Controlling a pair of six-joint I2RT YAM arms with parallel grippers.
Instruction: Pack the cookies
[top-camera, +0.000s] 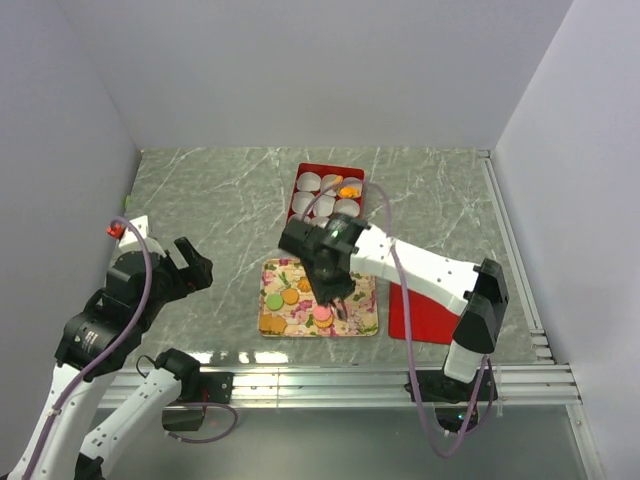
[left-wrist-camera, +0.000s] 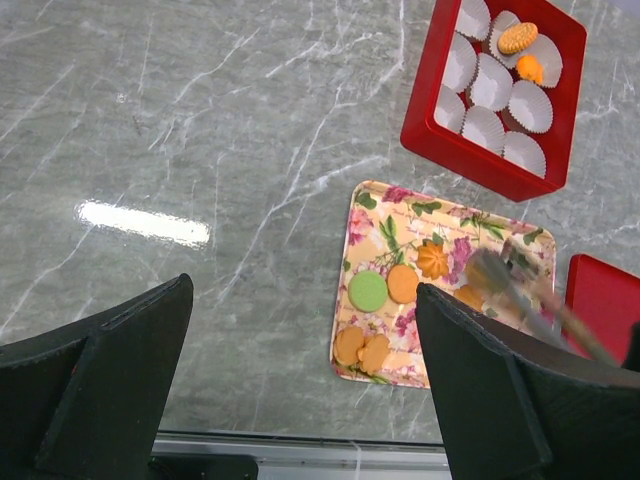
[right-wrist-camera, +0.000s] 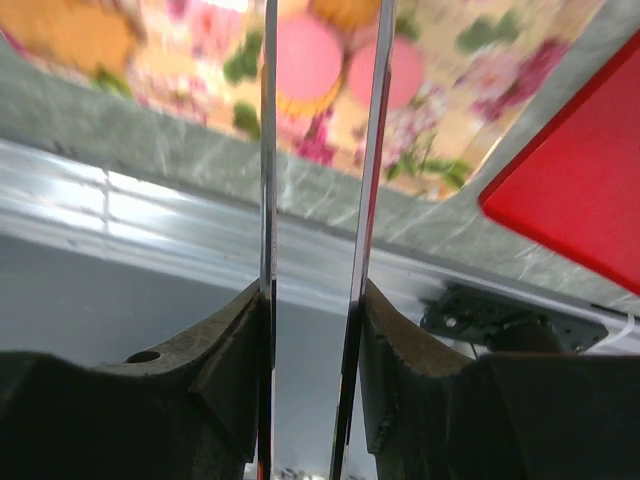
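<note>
You are on the carry step. Your right tool hangs over the flowered tray, and its two long metal blades reach down on either side of a pink cookie. The blades stand part-way in with a gap between them. Whether they already bite the cookie cannot be told from these views.

A second pink cookie lies just beside the right blade. The green cookie and the orange ones sit further off to the tool's left on the same tray. Straight ahead of the tool, past the tray's far edge, is the red box of paper cups. Two cookies, by the look of it, already rest in cups there.

Your next move is probably to carry the cookie forward to an empty cup.

Your left tool is spread wide and carries nothing. It hangs over bare counter, with the tray off to its right.
</note>
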